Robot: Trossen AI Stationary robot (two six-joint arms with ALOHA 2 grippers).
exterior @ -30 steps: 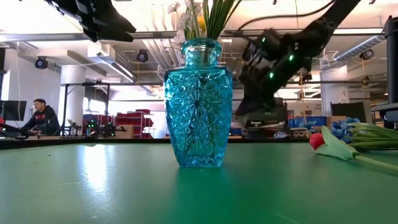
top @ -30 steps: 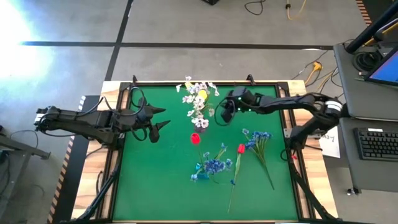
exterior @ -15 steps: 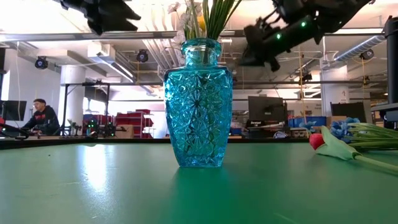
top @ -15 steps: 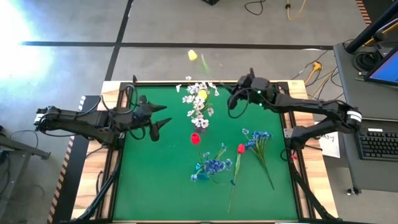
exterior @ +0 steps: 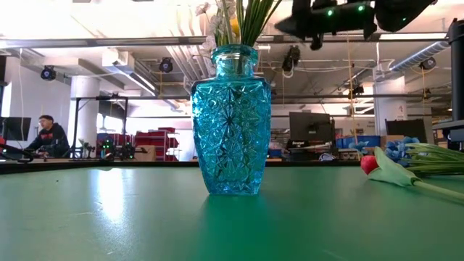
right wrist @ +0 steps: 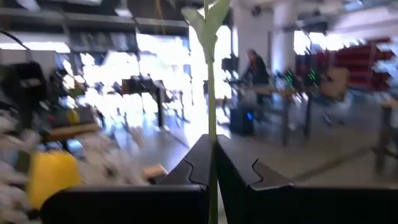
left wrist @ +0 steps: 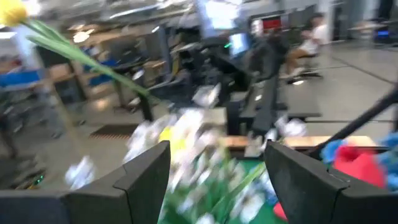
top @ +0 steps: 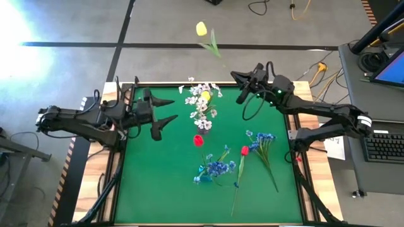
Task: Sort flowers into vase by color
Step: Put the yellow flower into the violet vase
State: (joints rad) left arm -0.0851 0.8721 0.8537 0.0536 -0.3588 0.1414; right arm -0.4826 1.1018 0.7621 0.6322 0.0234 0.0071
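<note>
Holding a yellow tulip [top: 201, 29] by its stem, the right gripper [top: 237, 82] sits high over the far edge of the table, fingers pinched tight on the green stalk, with the bud carried out past the table over the floor. The vase [exterior: 231, 119], a blue cut-glass one, stands mid-table and already holds blue flowers and a red tulip; white sprays [top: 201, 101] and another yellow bloom [top: 205, 96] stand in a dark pot behind it. To do this step well, I judge the stem should be swung upright, its lower end brought over the dark pot, then lowered straight in among the stems already there without knocking the pot; a tilted entry could catch on the sprays.

The left gripper [top: 165, 111] rises near the vase on its left side, fingers spread wide and holding nothing.

On the green mat [top: 158, 183] a red tulip [top: 198, 140] stands upright in the vase; a second red tulip [top: 244, 151] and a bunch of blue flowers [top: 216, 168] lie nearer the front and right.

Beyond the table is a workshop hall with desks, monitors and ceiling lights; a person [exterior: 48, 137] sits at a desk far off.
</note>
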